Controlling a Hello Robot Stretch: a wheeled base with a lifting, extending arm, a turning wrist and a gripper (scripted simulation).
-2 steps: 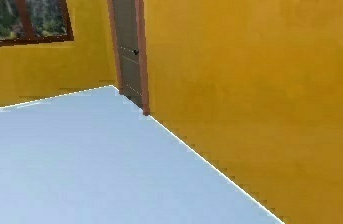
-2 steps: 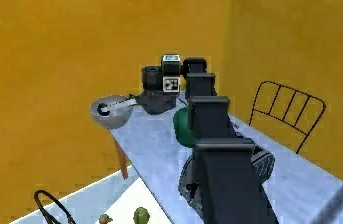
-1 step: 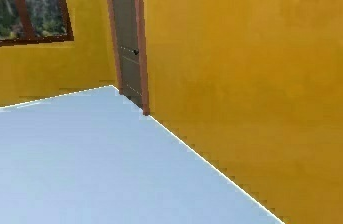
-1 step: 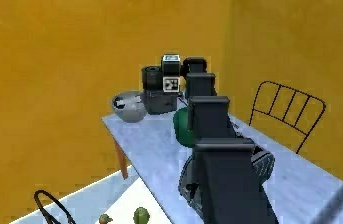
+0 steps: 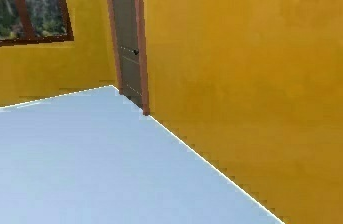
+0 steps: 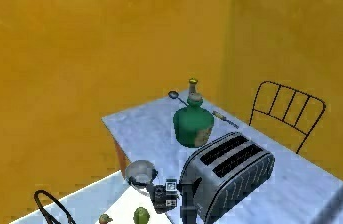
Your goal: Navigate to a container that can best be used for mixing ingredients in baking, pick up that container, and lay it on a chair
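On the arm side view's table, a marbled white top, a grey rounded bowl-like thing sits near the front-left edge. The gripper shows as a dark body just right of it, at the end of the dark arm by the picture's bottom edge. I cannot tell whether the gripper holds anything, as the bowl-like thing sits right at its far end. A black wire chair stands behind the table at the right. Another black chair back curves up at the bottom left.
A silver toaster and a green bottle stand on the table, with a utensil behind. Two small green things lie low left. In the forward view, yellow walls, a window and a grey door border pale floor.
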